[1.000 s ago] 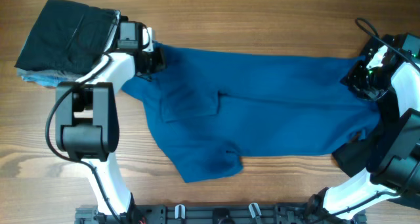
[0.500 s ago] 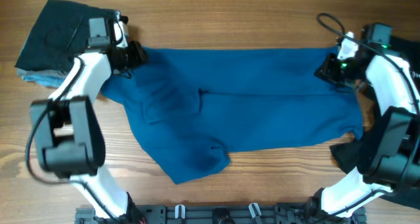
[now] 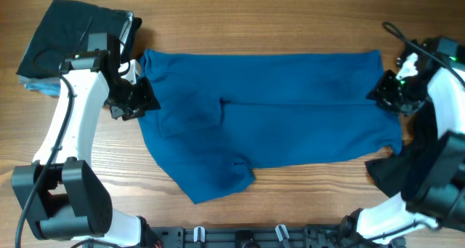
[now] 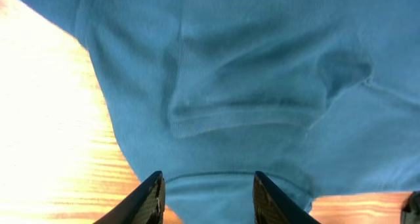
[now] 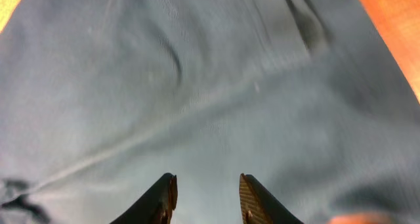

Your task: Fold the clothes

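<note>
From above, we cannot make out the fingers of either hand, because the dark wrist bodies cover them. Only the wrist views show how they stand. The left hand [image 4: 209, 178] has its two fingers [image 4: 152, 196] set moderately apart, with nothing gripped between them and blue cloth lying under the gap. The right hand [image 5: 207, 179] is parted in the same way over blue cloth. That view is blurred, so we can read only soft creases there.

The blue shirt [image 3: 269, 124] lies spread flat across the middle of the bench [image 3: 290, 15], with one lobe reaching toward the near edge. We cannot pick out a collar or buttons with any certainty. A ribbed hem [image 4: 230, 122] crosses the left wrist view, and we cannot tell which part of the shirt it belongs to.

In the overhead view the left hand [image 3: 134, 99] sits at the shirt's left edge, over the border between cloth and wood. The right hand [image 3: 389, 95] sits at the shirt's right edge.

A black garment pile [image 3: 73, 41] lies at the far left corner, just beside the shirt, and a pale blue scrap [image 3: 36, 86] peeks out beneath it. Another black garment [image 3: 396, 172] lies at the near right and is mostly hidden behind the right arm.
</note>
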Tool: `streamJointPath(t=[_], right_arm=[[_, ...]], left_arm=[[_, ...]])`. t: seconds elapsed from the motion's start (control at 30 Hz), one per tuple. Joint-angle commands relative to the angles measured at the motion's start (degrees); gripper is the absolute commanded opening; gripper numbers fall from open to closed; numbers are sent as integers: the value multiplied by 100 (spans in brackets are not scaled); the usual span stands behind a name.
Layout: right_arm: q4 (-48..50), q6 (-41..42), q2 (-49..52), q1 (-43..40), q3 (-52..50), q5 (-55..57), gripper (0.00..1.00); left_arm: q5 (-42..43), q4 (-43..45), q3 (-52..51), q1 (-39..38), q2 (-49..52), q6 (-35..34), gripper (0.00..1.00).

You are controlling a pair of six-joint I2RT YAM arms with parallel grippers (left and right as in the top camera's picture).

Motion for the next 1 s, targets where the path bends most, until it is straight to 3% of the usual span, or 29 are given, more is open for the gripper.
streamJointPath(t=[0.0, 0.2, 0.43, 0.63, 0.83, 0.97], right_arm=[[-407, 459, -251, -109, -74, 546, 43], [37, 896, -162, -549, -791, 798, 43], [595, 986, -46, -1381, -1624, 769, 42], [1875, 1851, -52, -1836, -1878, 1104, 27], [2004, 984, -155, -2033, -1523, -44, 37], [1257, 752, -264, -2000, -1506, -385, 41]], left_arm=[[-28, 7, -26, 4, -358, 162, 43], [-96, -162, -33, 0, -994, 352, 46], [-162, -385, -142, 0, -1058, 350, 49], [-160, -304, -291, 0, -1054, 350, 50], [-160, -380, -291, 0, -1054, 350, 55], [-116, -459, -291, 0, -1054, 345, 57]])
